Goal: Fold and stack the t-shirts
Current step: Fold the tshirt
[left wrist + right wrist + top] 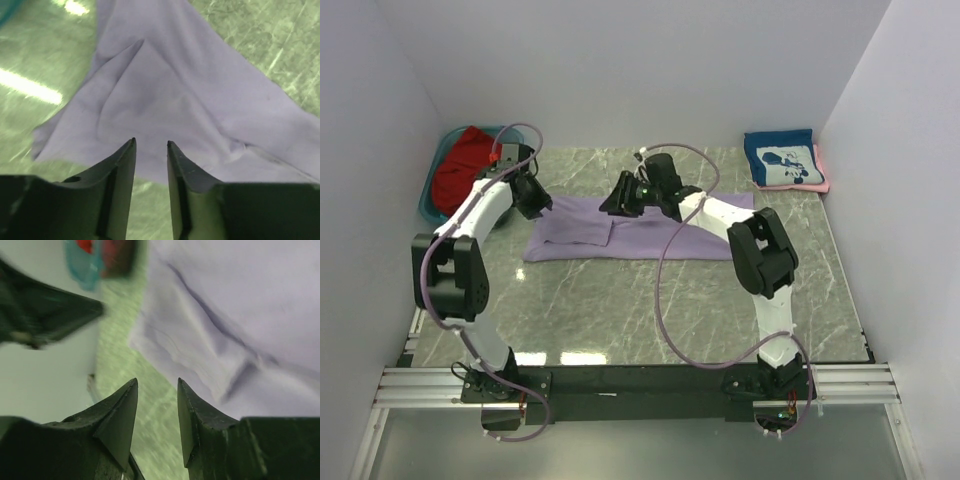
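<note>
A lavender-purple t-shirt (582, 232) lies partly folded across the middle of the marble table, with a folded flap (145, 95) on top. My left gripper (534, 200) hovers over its left end, jaws open and empty (151, 144). Over the shirt's upper middle edge my right gripper (620, 198) also stands open (157, 382), holding nothing; the shirt (240, 315) lies just past its fingertips. A red t-shirt (463, 165) sits in the teal tub (432, 190). A folded navy t-shirt with white graphic (782, 160) rests on a pink one (822, 172) at the back right.
The teal tub stands at the back left corner against the wall, seen blurred in the right wrist view (80, 265). White walls enclose the table on three sides. The left arm (45, 315) shows in the right wrist view.
</note>
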`<state>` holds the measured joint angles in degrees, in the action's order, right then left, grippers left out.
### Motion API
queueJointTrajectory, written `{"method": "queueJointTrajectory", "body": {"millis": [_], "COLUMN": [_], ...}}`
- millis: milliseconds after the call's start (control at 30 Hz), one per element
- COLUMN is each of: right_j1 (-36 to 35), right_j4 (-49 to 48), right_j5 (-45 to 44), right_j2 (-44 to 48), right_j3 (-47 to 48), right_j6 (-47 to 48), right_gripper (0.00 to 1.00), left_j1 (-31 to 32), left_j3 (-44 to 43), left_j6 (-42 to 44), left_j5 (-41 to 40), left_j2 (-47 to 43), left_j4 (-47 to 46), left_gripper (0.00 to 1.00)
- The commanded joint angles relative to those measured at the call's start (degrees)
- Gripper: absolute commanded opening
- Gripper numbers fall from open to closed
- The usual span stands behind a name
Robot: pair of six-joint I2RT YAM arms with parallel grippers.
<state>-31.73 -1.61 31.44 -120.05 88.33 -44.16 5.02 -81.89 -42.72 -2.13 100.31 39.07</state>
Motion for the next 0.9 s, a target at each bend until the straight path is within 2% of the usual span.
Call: {"method": "queueJointTrajectory", "body": {"millis": [0, 267, 367, 467, 500, 600, 700, 833, 867], "right_j1": [0.5, 3.7, 5.9, 7.5, 7.7, 8.6, 11.7, 15.8, 18.9], "right_j4": [-10.5, -18.3, -20.1, -19.8, -19.5, -19.3, -17.3, -14.0, -13.0], "right_j5": [4.8, 4.3, 3.7, 4.8, 6.0, 7.6, 9.2, 9.3, 9.3], "right_j2": [-6.0, -15.7, -15.7, -13.2, -11.1, -4.3, 4.4, 15.0, 18.3], "right_j3": [3.6, 2.9, -0.2, -2.1, -2.6, -7.0, -15.2, -25.7, -27.8], "right_j6": [-5.3, -10.6, -10.3, -8.5, -8.0, -5.4, -1.6, 2.8, 3.7], "right_gripper": [0.45, 0.43, 0.43, 0.43, 0.43, 0.44, 0.44, 0.44, 0.44], "left_j1": [0.3, -0.5, -1.1, -1.2, -1.2, -1.1, -0.7, -0.4, -0.4], "left_j3": [-1.3, -3.4, -2.3, -1.3, -1.2, 0.1, 3.5, 8.2, 11.0], "left_j6": [-1.0, -3.0, -3.4, -3.1, -2.9, -2.4, -1.5, -1.1, -1.2], "left_j5": [2.3, -2.9, -4.4, -5.2, -5.2, -4.2, -3.5, -2.8, -2.6], "left_j2": [4.8, 15.3, 16.3, 14.7, 14.0, 7.8, 0.9, -7.2, -8.4], "left_j4": [-5.8, -7.5, -7.3, -7.3, -7.0, -6.6, -5.3, -5.4, -5.7], "left_gripper": [0.35, 0.31, 0.31, 0.37, 0.44, 0.55, 0.61, 0.62, 0.61]}}
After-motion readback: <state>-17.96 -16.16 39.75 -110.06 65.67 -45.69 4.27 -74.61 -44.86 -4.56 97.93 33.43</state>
